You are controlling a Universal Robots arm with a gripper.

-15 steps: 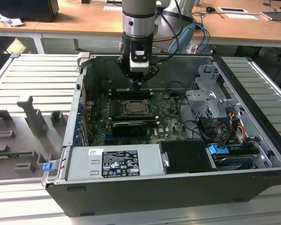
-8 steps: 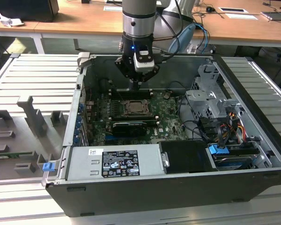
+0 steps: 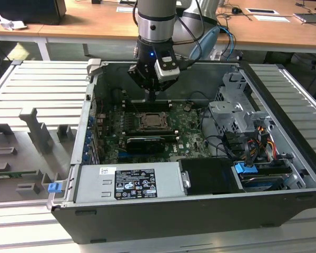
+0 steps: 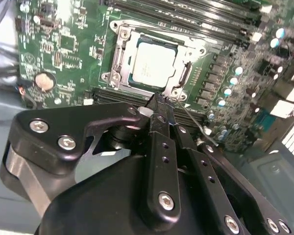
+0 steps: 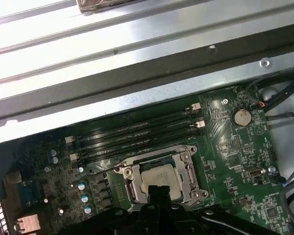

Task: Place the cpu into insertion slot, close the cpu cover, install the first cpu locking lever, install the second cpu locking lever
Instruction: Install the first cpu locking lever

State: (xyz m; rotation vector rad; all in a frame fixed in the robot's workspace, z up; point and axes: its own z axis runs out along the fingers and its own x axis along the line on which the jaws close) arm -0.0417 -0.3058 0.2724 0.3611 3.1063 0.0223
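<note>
Hovering tool: the black tool (image 3: 150, 96) hangs from the arm inside the open computer case (image 3: 200, 216), low over the green motherboard (image 4: 63, 44).
Tool state: the fingers (image 4: 159, 142) are pressed together with no gap at the tip; I cannot tell whether anything thin is pinched between them.
Tool position: in the second wrist view the tip is just beside one edge of the cpu cover (image 4: 118, 56); in the first wrist view the tip overlaps the near edge of the cpu (image 5: 154, 177).
Cpu: the cpu lies flat in the insertion slot (image 3: 145, 122), its pale face showing through the cover's window.
Cpu cover: the silver frame lies down flat around the chip.
Insertion slot: it sits in the middle of the motherboard, between two banks of long black memory slots (image 5: 137, 129).
Wire lever: a thin wire lever (image 4: 191, 117) runs from the slot's corner near the tool tip toward a row of blue-topped capacitors (image 4: 230, 81); I cannot tell whether it is latched.
Coin cell: a round battery (image 4: 44, 81) sits near the motherboard's edge, well apart from the slot.
Case: it rests on a ribbed grey surface (image 3: 37, 84), with a power supply (image 3: 126, 182) along its front wall.
</note>
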